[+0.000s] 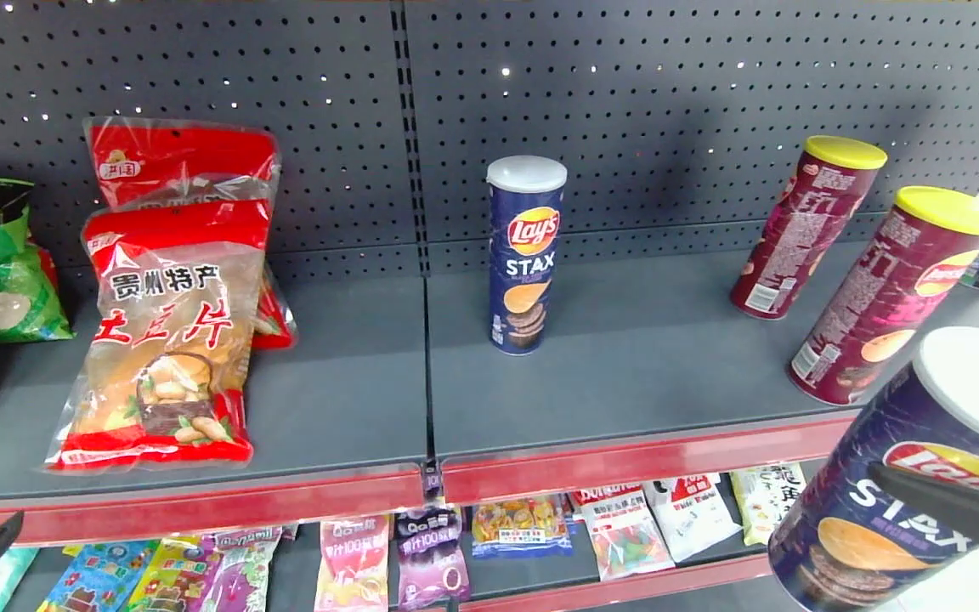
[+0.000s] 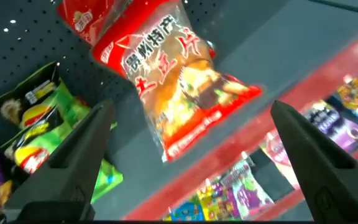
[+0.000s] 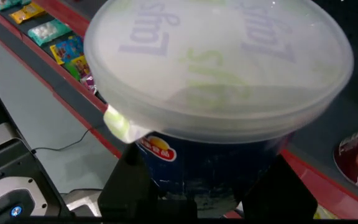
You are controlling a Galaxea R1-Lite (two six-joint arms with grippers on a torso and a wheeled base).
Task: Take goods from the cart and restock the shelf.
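Cylindrical blue can (image 1: 855, 476), translucent plastic lid (image 1: 978, 382)

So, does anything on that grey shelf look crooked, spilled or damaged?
Nothing spilled or damaged. The front red-and-clear plastic snack bag slumps back against the red bag behind it. The two maroon yellow-lidded tubes seem tilted, perhaps only camera angle.

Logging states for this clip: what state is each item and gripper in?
left gripper, open and empty.
right gripper, shut on the held chip can.
held chip can, lid on.
blue chip can on shelf, upright, lid on.
maroon chip cans, upright, lids on.
red snack bags, leaning back, unopened.
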